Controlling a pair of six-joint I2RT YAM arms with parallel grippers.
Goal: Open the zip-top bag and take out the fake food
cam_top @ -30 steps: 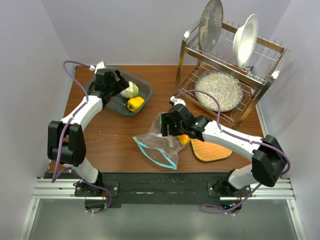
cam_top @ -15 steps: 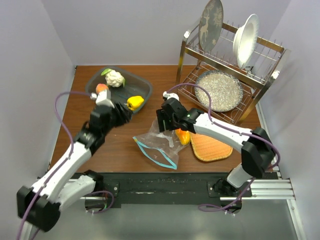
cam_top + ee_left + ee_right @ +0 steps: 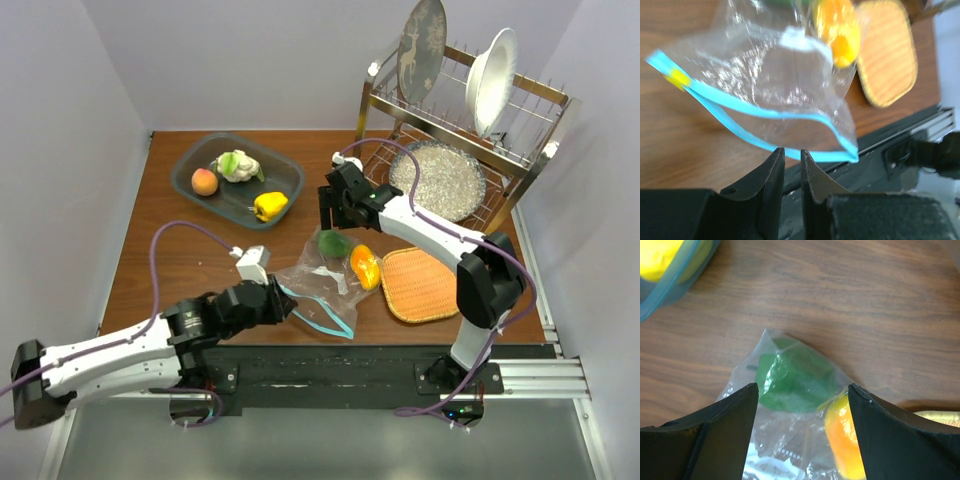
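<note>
Brown wood is seen all over the table (image 3: 190, 260). Three foods are seen in the tray (image 3: 292, 178) at the upper left: a peach (image 3: 204, 181), a cauliflower (image 3: 237, 165) and a yellow pepper (image 3: 268, 205). The bag (image 3: 318, 290) is laid in the middle, and its blue zip (image 3: 697, 89) looks parted. A green piece (image 3: 333, 243) and an orange piece (image 3: 365, 266) are left inside to be taken out. The right hand (image 3: 802, 385) is held wide open over the green piece. The left hand (image 3: 791, 156) is nearly closed on nothing, just by the zip.
</note>
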